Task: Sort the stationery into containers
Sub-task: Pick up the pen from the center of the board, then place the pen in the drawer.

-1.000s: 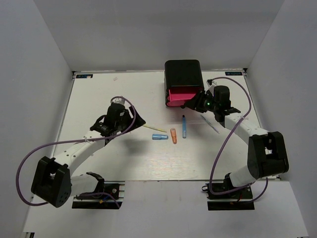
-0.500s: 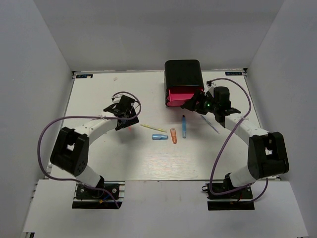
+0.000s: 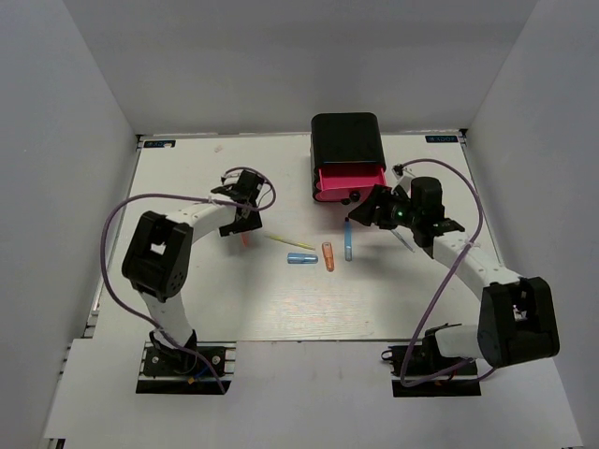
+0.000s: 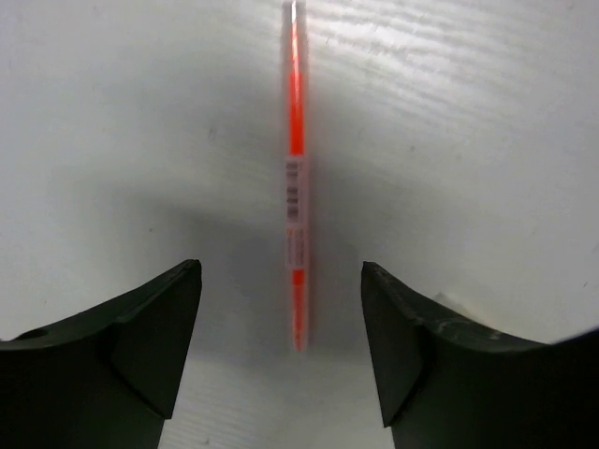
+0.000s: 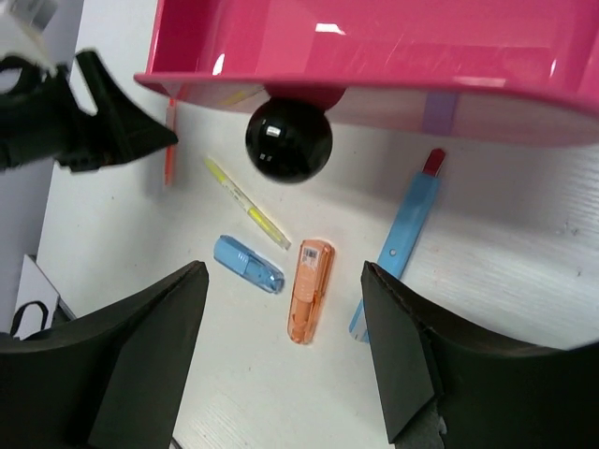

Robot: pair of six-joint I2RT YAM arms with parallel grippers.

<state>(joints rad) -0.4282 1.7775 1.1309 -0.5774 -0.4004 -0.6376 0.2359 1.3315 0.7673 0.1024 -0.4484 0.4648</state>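
You are holding the left hand (image 4: 281, 271) wide open and empty, straddling the pink-red stick (image 4: 296, 140) lying on the worktop (image 4: 468, 140), while the right hand (image 5: 285, 271) is hovering open and empty, facing the black knob (image 5: 288, 140) of the pulled-out pink drawer (image 5: 374, 47).

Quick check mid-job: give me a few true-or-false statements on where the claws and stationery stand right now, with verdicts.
1. The left claw is open, with the pink-red stick lying between its fingers. True.
2. The right claw is shut on the black knob. False: it is open, and the knob sits ahead of its fingers, ungripped.
3. The orange cylinder lies between the light-blue cylinder and the blue pen. True.
4. The yellow-green stick is inside the pink drawer. False: it lies on the table.
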